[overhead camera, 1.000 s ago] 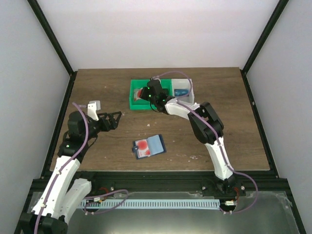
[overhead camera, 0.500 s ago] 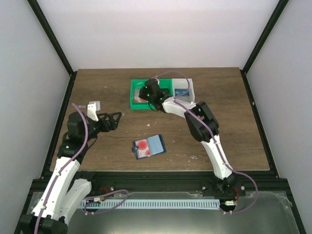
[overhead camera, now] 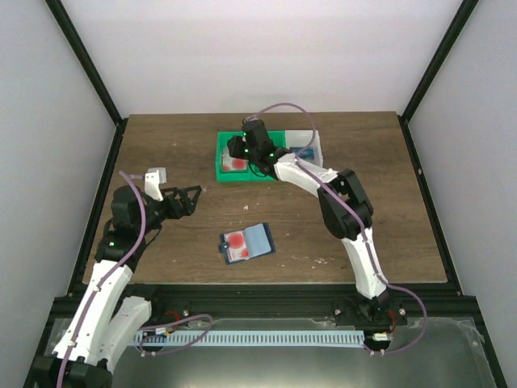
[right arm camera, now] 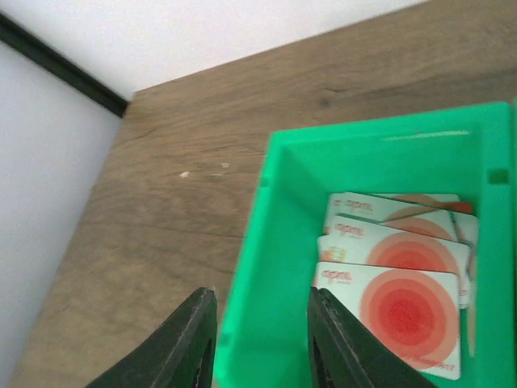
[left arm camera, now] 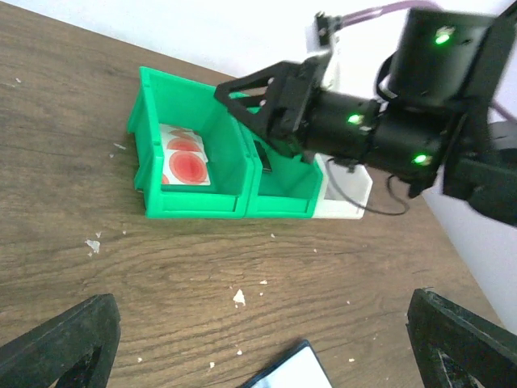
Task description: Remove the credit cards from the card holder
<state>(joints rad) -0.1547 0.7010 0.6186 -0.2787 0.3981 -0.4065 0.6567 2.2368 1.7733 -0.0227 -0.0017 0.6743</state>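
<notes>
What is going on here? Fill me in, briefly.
The right gripper hangs over the green bin at the back of the table, jaws apart and empty. Several red-and-white credit cards lie stacked in that bin. The card holder lies open near the front, with another red-and-white card showing in it. The left gripper hovers over the table on the left, jaws wide, holding nothing.

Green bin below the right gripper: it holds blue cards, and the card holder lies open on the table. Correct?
No: the cards in the green bin are red-and-white, not blue, as the right wrist view shows. The card holder does lie open on the table.
</notes>
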